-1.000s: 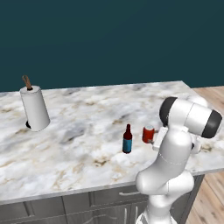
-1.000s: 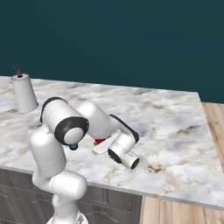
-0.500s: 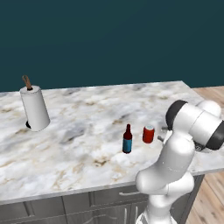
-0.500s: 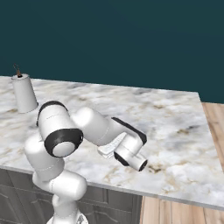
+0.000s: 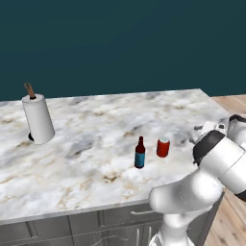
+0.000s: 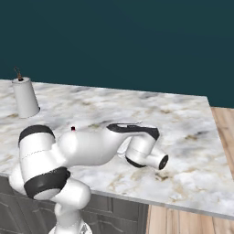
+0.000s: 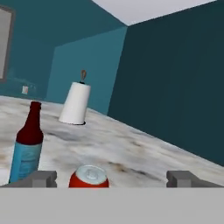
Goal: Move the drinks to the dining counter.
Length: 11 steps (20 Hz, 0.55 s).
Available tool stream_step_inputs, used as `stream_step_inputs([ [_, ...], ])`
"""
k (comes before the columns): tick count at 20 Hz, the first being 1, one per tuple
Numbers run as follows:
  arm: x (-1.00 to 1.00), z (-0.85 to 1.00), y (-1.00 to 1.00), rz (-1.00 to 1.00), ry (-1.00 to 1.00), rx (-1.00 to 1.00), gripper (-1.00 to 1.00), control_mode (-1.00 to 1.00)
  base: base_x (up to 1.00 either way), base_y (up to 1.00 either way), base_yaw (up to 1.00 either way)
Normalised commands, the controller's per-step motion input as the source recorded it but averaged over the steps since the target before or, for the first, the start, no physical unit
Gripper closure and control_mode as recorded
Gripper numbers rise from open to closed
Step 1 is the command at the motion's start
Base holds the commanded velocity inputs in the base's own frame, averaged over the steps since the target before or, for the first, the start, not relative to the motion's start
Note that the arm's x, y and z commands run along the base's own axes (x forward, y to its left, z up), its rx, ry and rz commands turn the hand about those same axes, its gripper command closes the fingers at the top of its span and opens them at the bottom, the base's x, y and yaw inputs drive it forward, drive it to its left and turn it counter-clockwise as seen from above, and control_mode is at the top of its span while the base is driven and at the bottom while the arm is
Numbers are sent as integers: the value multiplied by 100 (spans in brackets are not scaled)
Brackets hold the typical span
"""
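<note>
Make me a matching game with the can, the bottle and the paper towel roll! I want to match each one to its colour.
Things:
1. soda can
2. bottle
3. paper-towel roll

Colours:
A. white, with a brown stick on top
B. red, with a silver top
C. dark, with a blue label

Pairs: 1-B, 2-C, 3-A

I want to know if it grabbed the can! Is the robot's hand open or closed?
Gripper: open and holding nothing; the red can stands on the counter, clear of its fingers, not gripped.
</note>
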Motion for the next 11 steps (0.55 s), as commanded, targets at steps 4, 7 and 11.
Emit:
stream_step_inputs([
  [4,-68,60,-17,-7,-1,-32,-100,-100,0,0,0],
  [7,-79,53,0,-3,-6,-34,-100,-100,0,0,0],
  [11,-76,47,0,0,-11,-38,-100,-100,0,0,0],
])
